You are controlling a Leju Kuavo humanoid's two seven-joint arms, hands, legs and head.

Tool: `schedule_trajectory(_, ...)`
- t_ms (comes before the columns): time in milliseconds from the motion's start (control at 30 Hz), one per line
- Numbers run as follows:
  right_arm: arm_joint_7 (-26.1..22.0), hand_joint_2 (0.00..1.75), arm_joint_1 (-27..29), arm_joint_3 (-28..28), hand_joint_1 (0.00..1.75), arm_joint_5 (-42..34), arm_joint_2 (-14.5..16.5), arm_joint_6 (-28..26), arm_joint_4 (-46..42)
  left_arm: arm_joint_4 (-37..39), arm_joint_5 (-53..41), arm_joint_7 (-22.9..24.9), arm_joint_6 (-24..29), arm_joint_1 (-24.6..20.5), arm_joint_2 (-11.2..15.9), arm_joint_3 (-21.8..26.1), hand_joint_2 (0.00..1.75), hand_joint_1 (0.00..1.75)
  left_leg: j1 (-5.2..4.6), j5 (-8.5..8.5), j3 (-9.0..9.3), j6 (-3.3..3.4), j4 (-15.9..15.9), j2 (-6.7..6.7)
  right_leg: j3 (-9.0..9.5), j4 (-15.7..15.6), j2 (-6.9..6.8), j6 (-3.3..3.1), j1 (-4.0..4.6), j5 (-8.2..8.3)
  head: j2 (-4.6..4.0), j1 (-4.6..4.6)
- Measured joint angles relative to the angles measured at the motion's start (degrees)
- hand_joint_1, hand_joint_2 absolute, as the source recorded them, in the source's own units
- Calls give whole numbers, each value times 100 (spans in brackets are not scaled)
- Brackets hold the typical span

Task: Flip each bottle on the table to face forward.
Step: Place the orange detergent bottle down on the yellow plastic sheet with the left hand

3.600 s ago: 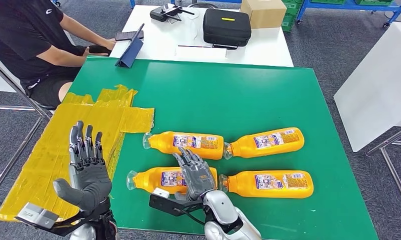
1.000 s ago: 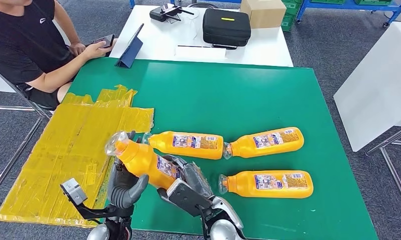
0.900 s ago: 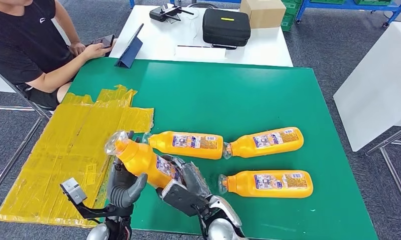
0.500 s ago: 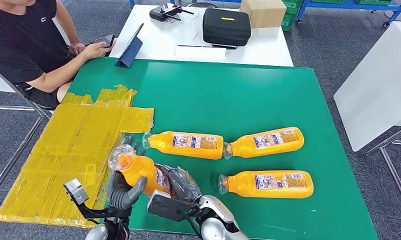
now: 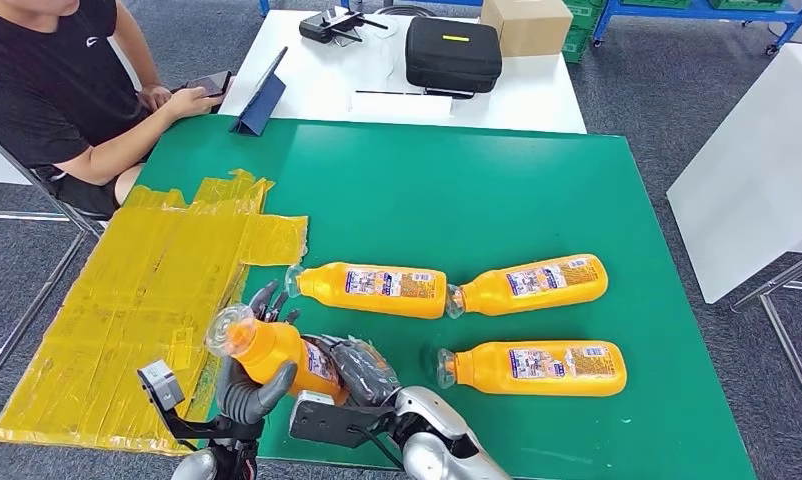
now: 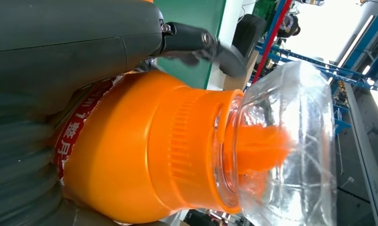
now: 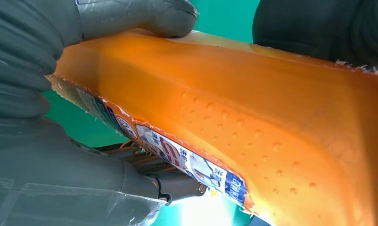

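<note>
An orange bottle [image 5: 277,352] with a clear cap is lifted off the green table [image 5: 457,190] near its front left corner, cap pointing up and to the left. My left hand [image 5: 249,380] grips it near the neck and my right hand [image 5: 362,368] grips its body. The left wrist view shows the bottle [image 6: 177,146] with its clear cap close up, and the right wrist view shows the bottle's side and label [image 7: 234,136]. Three more orange bottles lie flat on the table: one [image 5: 372,289] at middle left, one [image 5: 532,283] at middle right, one [image 5: 537,367] at front right.
A yellow sheet [image 5: 147,300] covers the table's left edge. A person [image 5: 67,80] sits at the far left holding a phone. A white table [image 5: 407,70] behind carries a black case [image 5: 454,52], a tablet and a cardboard box.
My right hand took hold of the front left bottle and lifted it to my left hand. Over the last second it has come down and toward me, its cap swinging left and its body steeper.
</note>
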Motion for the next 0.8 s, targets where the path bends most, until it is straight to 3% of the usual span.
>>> schedule_trajectory(433,-29,175,-109,87,175,-18,-21,-9,112,142,92,-139,-113,-73,75,0,175,175,0,0,5,0,0,0,4,0,0,0,0,0,0,-1)
schedule_trajectory(567,-55,175,-60,89,6,-12,-18,-197,103,143,155,-204,-145,-71,78,0,175,175,0,0,5,0,0,0,4,0,0,0,0,0,0,-1)
schedule_trajectory(700,-52,0,208,56,0,82,15,-577,-163,-103,47,-203,71,42,2,1,175,175,-1,0,-4,0,0,1,25,1,0,1,0,1,0,-1)
schedule_trajectory(800,-32,0,436,-14,0,138,34,-723,-520,-470,-502,-166,696,183,-109,23,175,175,-1,1,-10,0,1,0,42,1,-1,3,0,3,0,1)
